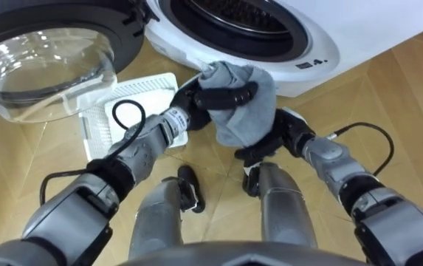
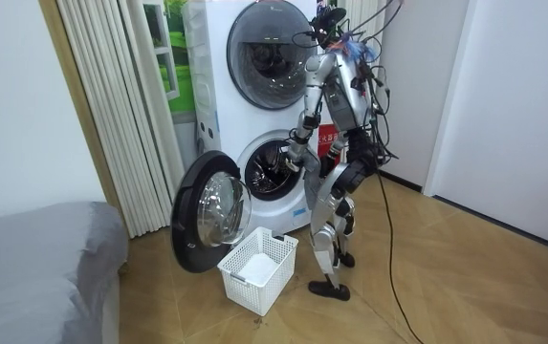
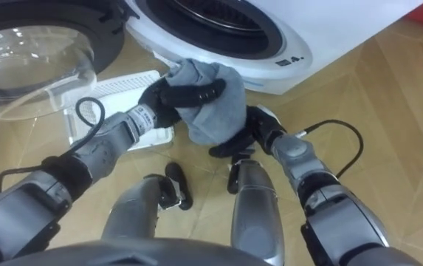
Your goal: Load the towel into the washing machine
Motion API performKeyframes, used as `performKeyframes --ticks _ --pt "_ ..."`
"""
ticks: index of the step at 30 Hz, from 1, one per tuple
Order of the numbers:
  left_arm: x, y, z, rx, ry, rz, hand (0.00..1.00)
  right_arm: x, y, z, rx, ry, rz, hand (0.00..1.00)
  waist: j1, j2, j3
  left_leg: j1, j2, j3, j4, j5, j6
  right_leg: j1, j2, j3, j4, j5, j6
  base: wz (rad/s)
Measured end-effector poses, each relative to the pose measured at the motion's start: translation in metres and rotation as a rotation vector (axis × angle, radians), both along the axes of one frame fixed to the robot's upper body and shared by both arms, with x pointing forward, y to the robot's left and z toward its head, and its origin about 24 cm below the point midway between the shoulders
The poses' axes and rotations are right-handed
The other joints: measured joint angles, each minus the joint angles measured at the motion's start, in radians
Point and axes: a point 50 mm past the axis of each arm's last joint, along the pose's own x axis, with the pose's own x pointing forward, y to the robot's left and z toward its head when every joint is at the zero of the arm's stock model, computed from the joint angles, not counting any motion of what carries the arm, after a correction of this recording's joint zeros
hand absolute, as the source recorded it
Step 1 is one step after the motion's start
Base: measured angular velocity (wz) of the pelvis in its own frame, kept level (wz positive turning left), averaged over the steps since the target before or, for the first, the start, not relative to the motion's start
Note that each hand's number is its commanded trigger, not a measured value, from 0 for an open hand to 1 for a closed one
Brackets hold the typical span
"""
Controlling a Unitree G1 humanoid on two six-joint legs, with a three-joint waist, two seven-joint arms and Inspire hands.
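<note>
grey towel point(image 1: 246, 107) bunched between both hands, just short of the washing machine point(image 1: 303, 46) drum opening. left hand point(image 1: 218, 97) clenched over its top; right hand point(image 1: 261, 151) open just beneath it. white basket point(image 1: 139, 90) below.

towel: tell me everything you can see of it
The towel is grey, soft-looking cloth, bunched into a loose lump with folds, its lower end hanging a little. It is held in the air above the wooden floor, just in front of the washing machine with its open drum, not yet inside. The left hand grips its top, dark fingers lying across it. The right hand meets it from below.
</note>
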Motion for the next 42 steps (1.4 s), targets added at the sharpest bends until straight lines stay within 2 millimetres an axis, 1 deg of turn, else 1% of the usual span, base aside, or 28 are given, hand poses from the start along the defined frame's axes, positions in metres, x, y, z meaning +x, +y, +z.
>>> performKeyframes --ticks 1,2,6,8,13,18,19,20,21,22,26,30,33,34,35,36,37,39,41,42 --pt "0.0 0.0 0.0 -0.016 0.016 0.007 1.0 0.0 0.0 0.0 -0.001 0.003 0.0 0.12 0.002 0.001 0.0 -0.002 0.0 0.0 0.002 0.0 0.0 -0.001 -0.001 -0.002 0.0 0.0 0.0 0.04" --pt "0.0 0.0 -0.001 -0.029 0.028 0.013 1.0 0.0 0.0 0.0 -0.001 0.004 0.003 1.0 0.003 0.004 -0.0001 -0.004 0.001 0.0 0.004 0.0 0.0 -0.002 -0.002 -0.005 0.0 0.0 0.001 0.05" --pt "-0.001 -0.001 -0.002 -0.068 0.067 0.025 1.0 0.0 0.001 0.0 0.001 0.015 0.005 1.0 0.002 0.013 -0.0025 -0.005 -0.001 0.002 0.002 0.0 0.0 -0.002 -0.004 -0.006 0.0 -0.001 0.002 0.01" --pt "-0.002 -0.002 -0.002 -0.097 0.093 0.034 1.0 -0.002 -0.001 -0.001 -0.002 0.025 0.0 1.0 0.001 0.022 -0.0075 -0.005 -0.001 0.002 0.001 0.0 0.0 -0.002 -0.003 -0.006 0.0 -0.001 0.002 0.0" --pt "-0.001 -0.009 0.003 -0.161 0.101 0.025 1.0 -0.003 -0.006 -0.002 -0.009 0.043 -0.004 1.0 -0.004 0.035 -0.0144 -0.003 -0.001 0.002 0.001 0.0 0.0 0.0 -0.002 -0.005 0.002 -0.002 0.002 0.0" --pt "0.002 -0.013 0.008 -0.23 0.108 0.057 1.0 -0.002 -0.003 -0.001 0.0 0.036 -0.003 1.0 -0.022 0.035 -0.0147 0.002 0.001 0.0 0.001 0.0 0.0 0.007 0.0 -0.004 0.0 -0.002 0.001 0.0" --pt "0.002 -0.013 0.009 -0.239 0.107 0.062 0.73 -0.002 -0.005 -0.001 0.008 0.035 -0.014 1.0 -0.026 0.035 -0.0145 0.002 0.002 -0.002 0.001 0.0 0.0 0.007 0.0 -0.003 0.0 -0.002 0.001 0.0" --pt "0.004 -0.013 0.01 -0.248 0.107 0.068 0.56 -0.003 -0.004 -0.001 0.02 0.034 -0.023 1.0 -0.026 0.035 -0.0143 0.001 0.003 -0.002 0.001 0.0 0.0 0.006 0.0 -0.002 0.0 -0.002 0.001 0.0" --pt "0.004 -0.013 0.011 -0.252 0.105 0.071 0.0 -0.002 -0.004 -0.001 0.023 0.032 -0.026 1.0 -0.026 0.034 -0.0142 0.001 0.003 -0.003 0.001 0.0 0.0 0.007 0.0 -0.003 0.0 -0.002 0.001 0.0" --pt "0.005 -0.012 0.012 -0.264 0.107 0.08 0.0 -0.002 -0.004 -0.001 0.031 0.027 -0.029 1.0 -0.026 0.034 -0.0139 0.001 0.003 -0.005 0.001 0.0 0.0 0.007 0.0 -0.003 0.0 -0.002 0.001 0.0" --pt "0.01 -0.005 0.014 -0.283 0.098 0.12 0.0 -0.002 -0.005 -0.002 0.024 0.025 -0.053 1.0 -0.024 0.024 -0.0075 0.001 0.003 -0.006 -0.001 0.002 -0.002 0.008 0.002 0.0 -0.001 -0.002 0.0 0.01" --pt "0.009 0.001 0.012 -0.299 0.109 0.158 0.0 -0.003 -0.008 -0.003 0.015 0.021 -0.101 1.0 -0.013 0.02 -0.0059 -0.006 0.006 -0.01 -0.007 0.002 -0.003 0.009 0.003 -0.016 -0.018 0.001 -0.002 0.02" --pt "0.005 0.013 0.004 -0.294 0.127 0.218 0.0 -0.013 -0.017 -0.01 -0.027 0.057 -0.155 1.0 0.029 0.017 -0.0042 0.001 0.005 -0.003 -0.016 0.003 -0.005 0.008 0.006 -0.013 -0.021 0.001 -0.001 -0.06" --pt "0.005 0.015 0.003 -0.285 0.13 0.227 0.0 -0.013 -0.018 -0.011 -0.038 0.067 -0.158 1.0 0.036 0.016 -0.0033 0.002 0.005 -0.003 -0.019 0.003 -0.006 0.008 0.006 -0.013 -0.021 0.0 -0.002 0.0" --pt "0.003 0.02 -0.001 -0.258 0.137 0.248 0.0 -0.015 -0.02 -0.013 -0.06 0.078 -0.157 1.0 0.05 0.015 -0.0027 0.002 0.005 0.0 -0.025 0.004 -0.007 0.007 0.006 -0.015 -0.024 -0.001 -0.002 0.0" --pt "0.0 0.025 -0.006 -0.226 0.142 0.265 0.0 -0.015 -0.022 -0.013 -0.081 0.082 -0.15 1.0 0.061 0.014 -0.0023 0.001 -0.001 0.001 -0.032 0.005 -0.009 0.007 0.006 -0.017 -0.029 -0.001 -0.003 0.04" --pt "-0.002 0.028 -0.008 -0.206 0.145 0.273 0.0 -0.015 -0.022 -0.013 -0.089 0.084 -0.149 1.0 0.066 0.014 -0.002 0.001 -0.002 0.001 -0.034 0.005 -0.009 0.007 0.007 -0.018 -0.031 -0.001 -0.003 0.0" --pt "-0.013 0.037 -0.021 -0.092 0.159 0.285 0.0 -0.016 -0.023 -0.014 -0.115 0.087 -0.135 1.0 0.086 0.01 0.0008 0.004 -0.003 0.001 -0.037 0.006 -0.01 0.008 0.007 -0.016 -0.031 -0.003 -0.001 0.0" --pt "-0.019 0.041 -0.029 -0.004 0.163 0.283 0.0 -0.016 -0.026 -0.015 -0.129 0.103 -0.142 1.0 0.09 0.009 0.0014 -0.001 -0.011 -0.012 -0.042 0.008 -0.01 0.006 0.0 -0.028 -0.029 -0.007 0.0 0.17" --pt "-0.021 0.043 -0.032 0.066 0.163 0.274 0.0 -0.016 -0.029 -0.015 -0.138 0.112 -0.147 1.0 0.09 0.005 0.0043 -0.004 -0.018 -0.016 -0.051 0.014 -0.008 0.004 -0.007 -0.034 -0.029 -0.009 0.002 0.25"
